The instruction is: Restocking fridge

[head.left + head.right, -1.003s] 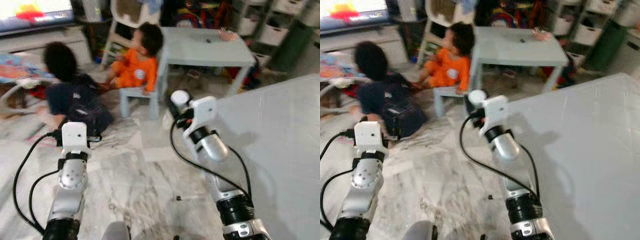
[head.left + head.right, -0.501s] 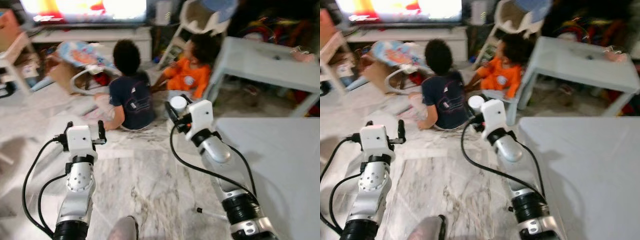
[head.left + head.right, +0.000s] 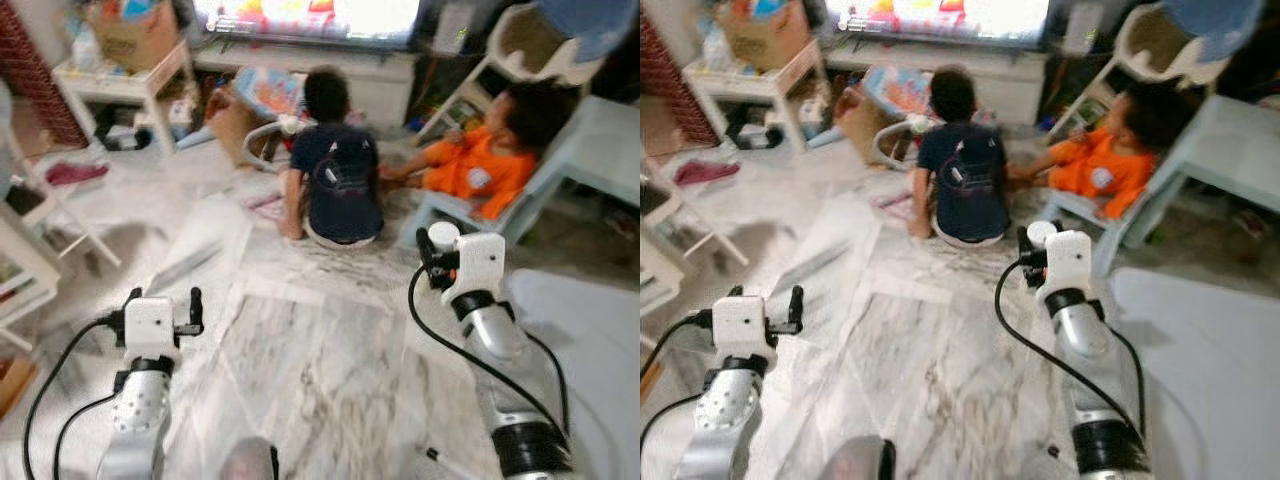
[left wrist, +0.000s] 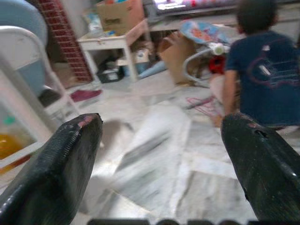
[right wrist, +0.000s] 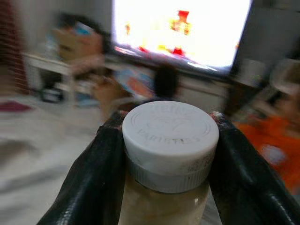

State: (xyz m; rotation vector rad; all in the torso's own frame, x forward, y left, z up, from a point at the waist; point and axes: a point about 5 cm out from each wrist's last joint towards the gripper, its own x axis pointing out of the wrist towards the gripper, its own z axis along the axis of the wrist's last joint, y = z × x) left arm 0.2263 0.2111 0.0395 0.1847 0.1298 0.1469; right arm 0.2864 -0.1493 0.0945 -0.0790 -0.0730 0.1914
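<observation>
The right tool [image 5: 168,154] is clamped on a jar [image 5: 169,154] of pale, creamy contents, one black finger [image 5: 91,178] pressed to each side just below its white screw lid [image 5: 170,133]. Raised lettering on the lid reads "HEINZ", a large "57" and "VARIETIES". In the head views the jar [image 3: 441,238] is held up in front of the robot on its right, over the marble floor [image 3: 330,370], with a pale grey desk [image 3: 600,330] just to its right.

The left tool [image 4: 159,154] is empty, its two fingers spread wide apart, held low on the near left above the floor.

Farther off, a person in a dark blue shirt [image 3: 335,170] sits on the floor with their back turned, and to the right a person in orange [image 3: 480,165] sits on a small pale chair [image 3: 440,210]. Both face a bright television screen [image 3: 320,15] at the far side. A white side table [image 3: 130,85] carrying a cardboard box [image 4: 119,14] stands at the far left; the print on the box is too blurred to read.
</observation>
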